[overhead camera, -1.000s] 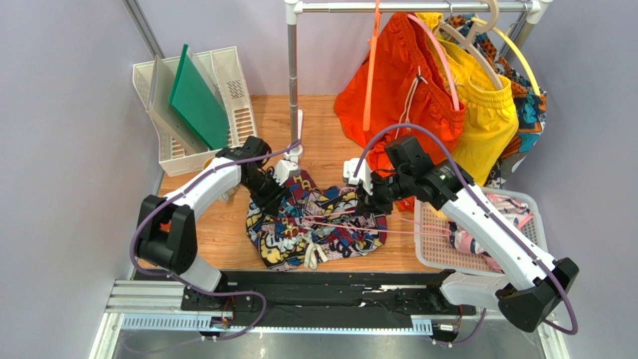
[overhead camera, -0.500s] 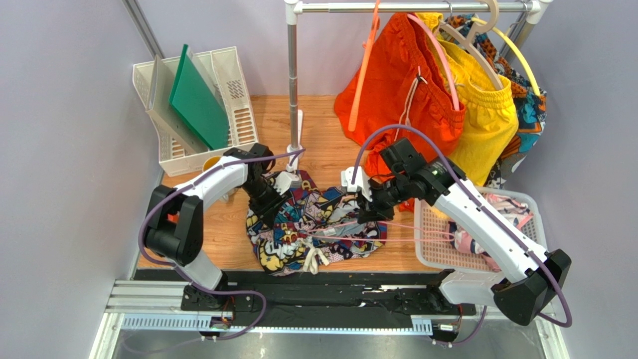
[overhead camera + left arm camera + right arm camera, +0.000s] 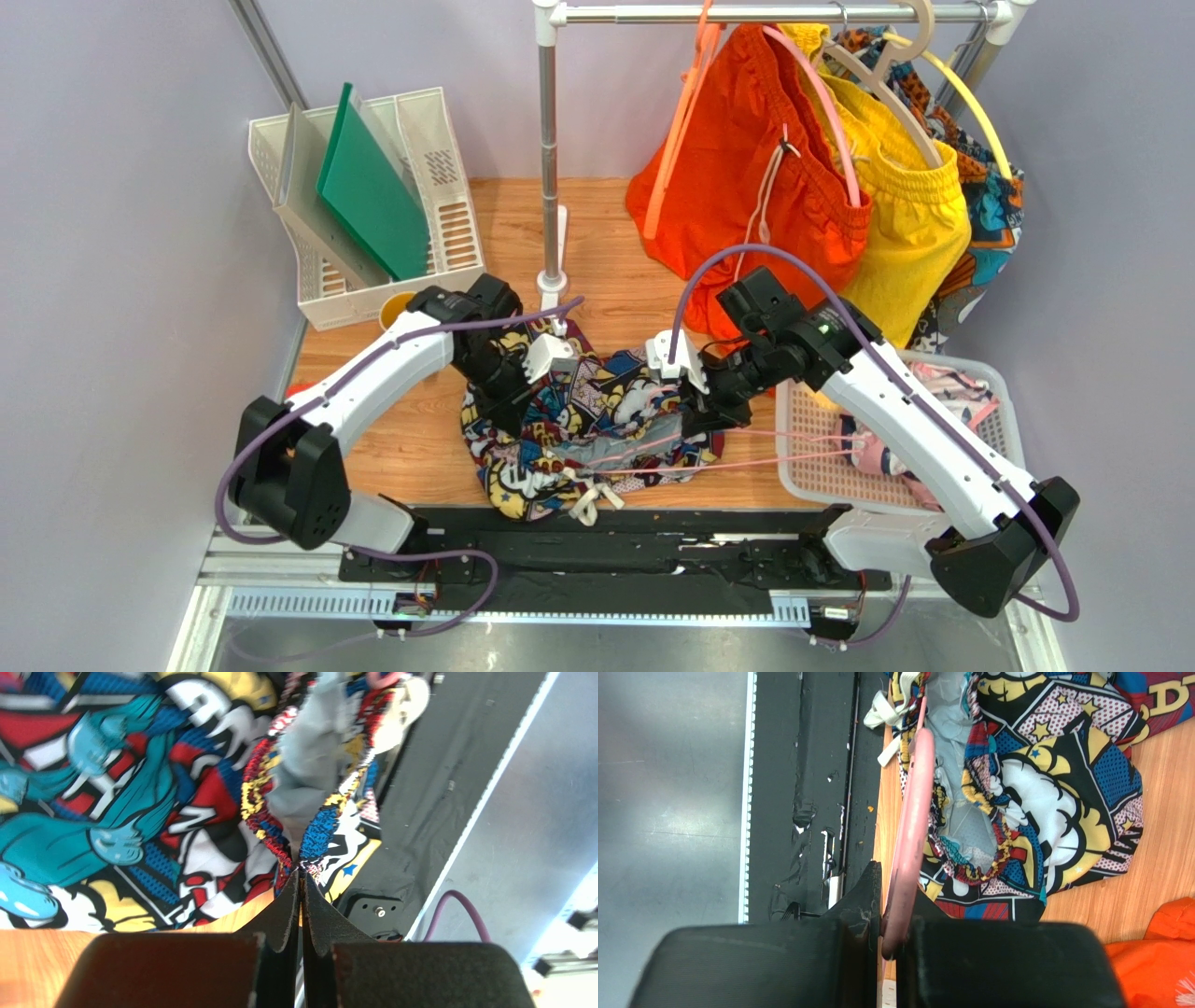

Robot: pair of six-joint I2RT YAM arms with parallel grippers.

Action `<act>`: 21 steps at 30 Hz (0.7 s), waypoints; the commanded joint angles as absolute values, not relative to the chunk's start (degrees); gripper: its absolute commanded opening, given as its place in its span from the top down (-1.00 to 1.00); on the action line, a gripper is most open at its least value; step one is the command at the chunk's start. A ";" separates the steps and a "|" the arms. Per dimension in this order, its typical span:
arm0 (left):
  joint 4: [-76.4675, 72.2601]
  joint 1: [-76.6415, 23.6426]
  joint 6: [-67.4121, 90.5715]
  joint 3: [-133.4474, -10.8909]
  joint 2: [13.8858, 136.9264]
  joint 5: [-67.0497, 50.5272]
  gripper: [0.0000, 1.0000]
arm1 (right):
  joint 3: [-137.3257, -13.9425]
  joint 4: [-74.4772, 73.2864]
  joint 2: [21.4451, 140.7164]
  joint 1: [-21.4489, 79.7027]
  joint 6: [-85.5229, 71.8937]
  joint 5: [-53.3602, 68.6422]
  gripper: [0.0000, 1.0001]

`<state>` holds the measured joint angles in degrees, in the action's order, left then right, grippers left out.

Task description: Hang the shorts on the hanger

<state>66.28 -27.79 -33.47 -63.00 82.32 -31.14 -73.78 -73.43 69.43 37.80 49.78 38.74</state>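
The comic-print shorts [image 3: 589, 420] lie bunched on the wooden table, their white drawstring [image 3: 589, 497] at the near edge. My left gripper [image 3: 522, 375] is shut on the elastic waistband [image 3: 298, 855] and lifts it, so the grey lining shows. My right gripper [image 3: 697, 402] is shut on the pale pink hanger [image 3: 910, 826], whose thin wires [image 3: 786, 459] run right over the shorts toward the basket. In the right wrist view the hanger's arm reaches into the waist opening of the shorts [image 3: 1046, 791].
A white basket [image 3: 982, 375] with clothes stands at the right. Orange shorts [image 3: 744, 154] and yellow shorts [image 3: 912, 210] hang on the rail [image 3: 772, 13]. The rail's post [image 3: 550, 154] stands just behind the shorts. A white rack [image 3: 358, 196] with a green board stands back left.
My left gripper has pulled the waistband up and toward the front edge. My right gripper has carried the hanger toward the front edge. The drawstring has slid nearer the front edge.
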 commanded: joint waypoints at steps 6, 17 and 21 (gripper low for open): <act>69.51 -30.50 -38.32 -63.45 74.80 -36.03 1.00 | -76.82 -61.20 72.94 39.90 45.02 45.44 1.00; 69.08 -30.67 -37.27 -64.25 71.72 -37.44 1.00 | -73.22 -42.03 76.99 44.65 36.04 51.58 1.00; 68.56 -30.32 -40.68 -62.32 68.57 -36.83 1.00 | -72.42 -40.43 79.71 45.18 37.26 53.96 1.00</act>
